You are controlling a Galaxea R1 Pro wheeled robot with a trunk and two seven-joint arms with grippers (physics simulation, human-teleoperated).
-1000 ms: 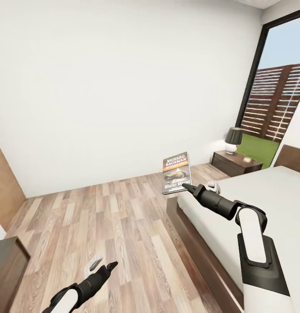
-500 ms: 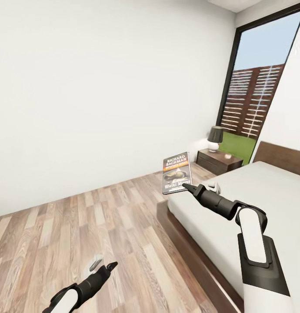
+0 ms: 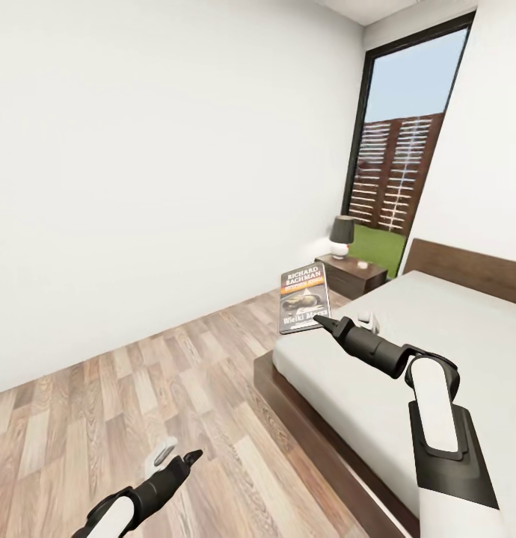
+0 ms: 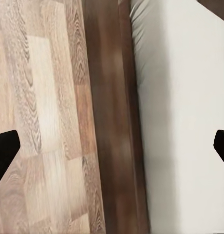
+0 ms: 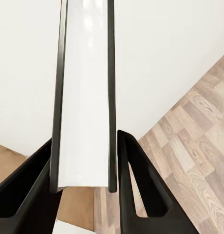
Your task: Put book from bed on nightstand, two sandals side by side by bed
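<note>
Left pincer [image 3: 191, 454] seen low over the wood-plank floor [image 3: 101, 403], arm cut off by the frame edge. Fingertips [image 4: 6, 148] spread wide at opposite edges of the left wrist view, gripping nothing, with floor, the bed's dark frame rail and pale mattress between them. A small pale part noted beside that pincer in the head view; too small to identify.

Book [image 3: 303, 298] found held in the air, clear of the mattress, above the floor near the bed's foot corner. Held upright, long axis close to vertical with a slight tilt, cover facing the head camera, "RICHARD BACHMAN" uppermost above the orange band. Lower right corner hidden by the right pincer [image 3: 320, 321]. In the right wrist view, book [image 5: 85, 92] seen edge-on, white page block between dark covers, running straight out from between the two fingers [image 5: 136, 190], which were clamped close against its two faces.

Bed [image 3: 467, 329] extending to the right, far side cut off by the frame. Nightstand [image 3: 357, 273] standing beyond the book beside the headboard, under the window [image 3: 400, 164], carrying the black-shaded lamp [image 3: 341, 236]; a small object on its top not made out.
</note>
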